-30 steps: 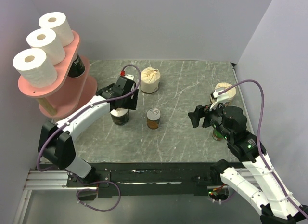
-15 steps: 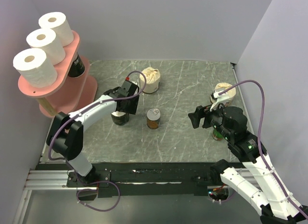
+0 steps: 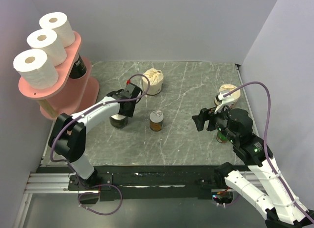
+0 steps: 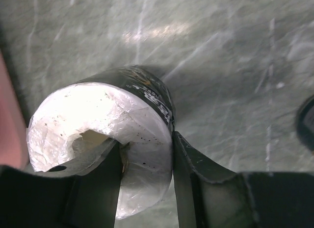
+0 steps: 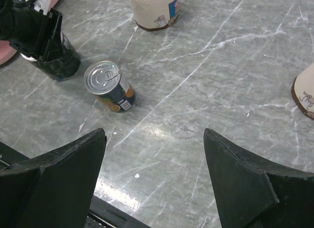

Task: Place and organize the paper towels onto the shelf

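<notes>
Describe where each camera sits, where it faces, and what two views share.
Top external: above and behind the robot, looking down on table, shelf, left arm, right arm.
Left wrist: on the left arm, looking down; left gripper pinches the black-wrapped roll, one finger in the core.
Right wrist: on the right arm, looking across the table at the tin can; open right gripper below.
Shared: top and right wrist both show the tin can and black-wrapped roll.
</notes>
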Robot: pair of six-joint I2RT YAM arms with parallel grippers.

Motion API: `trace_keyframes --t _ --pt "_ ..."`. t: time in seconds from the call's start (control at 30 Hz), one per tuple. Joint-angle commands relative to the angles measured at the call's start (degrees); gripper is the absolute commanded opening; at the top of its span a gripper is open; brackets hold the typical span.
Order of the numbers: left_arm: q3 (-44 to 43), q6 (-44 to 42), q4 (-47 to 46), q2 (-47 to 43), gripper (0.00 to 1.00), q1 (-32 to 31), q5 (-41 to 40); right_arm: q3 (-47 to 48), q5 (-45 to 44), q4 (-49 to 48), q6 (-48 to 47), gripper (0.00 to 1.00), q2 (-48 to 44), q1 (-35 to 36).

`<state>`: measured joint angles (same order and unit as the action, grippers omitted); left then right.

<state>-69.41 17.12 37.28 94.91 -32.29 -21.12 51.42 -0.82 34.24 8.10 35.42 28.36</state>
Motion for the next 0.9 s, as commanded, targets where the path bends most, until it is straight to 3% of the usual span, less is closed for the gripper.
trace_keyframes --t 0.0,0.2,0.4,0.57,0.87 --pt "-7.4 -2.0 7.1 -6.4 0.44 -0.1 -5.7 3.7 0.5 -0.5 1.0 0.87 -0.3 0.4" --pt "-20.2 -5.1 13.3 -11.5 0.45 -0.1 -12.1 3.7 2.8 -0.1 2.4 0.87 0.4 0.4" --pt "-27.8 -10.0 16.0 -11.9 0.46 0.9 -19.3 5.3 2.8 0.0 2.7 0.88 1.6 0.4" --pt "-30.1 -12.0 16.6 -10.8 0.45 5.0 -22.7 6.4 3.5 0.2 3.2 0.88 1.8 0.3" --pt "-25.9 -13.9 13.1 -11.4 0.45 9.4 -25.8 6.6 4.0 0.3 2.5 0.88 0.0 0.3"
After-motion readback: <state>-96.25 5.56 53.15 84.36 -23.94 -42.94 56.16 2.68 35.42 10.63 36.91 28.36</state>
